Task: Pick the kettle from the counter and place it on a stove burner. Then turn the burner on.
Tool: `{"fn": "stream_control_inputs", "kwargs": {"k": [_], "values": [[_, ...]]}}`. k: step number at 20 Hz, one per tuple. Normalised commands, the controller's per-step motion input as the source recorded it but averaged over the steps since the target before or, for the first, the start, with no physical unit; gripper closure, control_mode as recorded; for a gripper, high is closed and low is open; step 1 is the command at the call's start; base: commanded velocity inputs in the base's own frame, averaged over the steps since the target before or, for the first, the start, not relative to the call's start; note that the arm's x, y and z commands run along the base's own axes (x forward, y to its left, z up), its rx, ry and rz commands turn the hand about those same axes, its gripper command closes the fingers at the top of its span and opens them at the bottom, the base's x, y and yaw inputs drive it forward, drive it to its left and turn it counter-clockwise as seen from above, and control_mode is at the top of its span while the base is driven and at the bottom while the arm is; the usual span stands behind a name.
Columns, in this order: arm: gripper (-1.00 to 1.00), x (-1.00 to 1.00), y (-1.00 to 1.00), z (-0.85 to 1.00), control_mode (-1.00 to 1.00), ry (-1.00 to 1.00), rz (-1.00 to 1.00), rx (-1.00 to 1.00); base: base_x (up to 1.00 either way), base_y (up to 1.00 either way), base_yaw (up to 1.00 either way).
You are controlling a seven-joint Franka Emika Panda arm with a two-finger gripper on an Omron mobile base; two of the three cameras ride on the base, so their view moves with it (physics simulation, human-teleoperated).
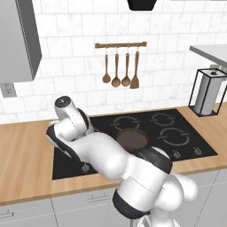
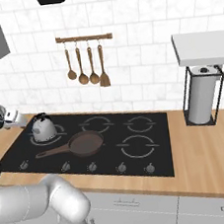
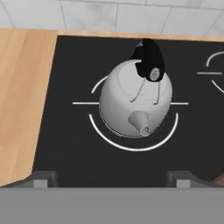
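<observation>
- The kettle (image 3: 133, 98) sits on a stove burner (image 3: 114, 142) at the back left corner of the black cooktop (image 3: 70, 162).
- In the hand view, the ring of the burner goes around the kettle, and the spout points to 6 o'clock.
- The black handle (image 3: 148, 59) of the kettle is up at 12 o'clock.
- The claw (image 3: 113, 178) is spread wide, with its two tips at the bottom of the hand view. It holds nothing and is apart from the kettle.
- In the right base view, the kettle (image 2: 43, 127) is near the left edge of the cooktop (image 2: 154, 158).
- A brown frying pan (image 2: 85, 143) lies at about 4 o'clock from the kettle, close by.
- The wooden surface (image 2: 209, 156) goes around the cooktop.
- Wooden spoons (image 2: 86, 65) hang on the white tile wall at 12 o'clock.
- A roll of paper towels (image 2: 201, 98) stands at 3 o'clock on the surface.
</observation>
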Motion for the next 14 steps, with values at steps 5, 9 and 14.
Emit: {"fn": "stream_control_inputs", "kwargs": {"k": [5,9,14], "values": [[-1.00,-0.89,0.01,-1.00,-1.00,0.24,0.04,-0.06,0.00,0.00,0.00],[-1.00,-0.37,0.00,-0.71,-1.00,0.17,0.00,0.00,0.00,0.00,0.00],[-1.00,0.00,0.00,-0.07,-1.00,0.01,0.00,0.00,0.00,0.00,0.00]]}}
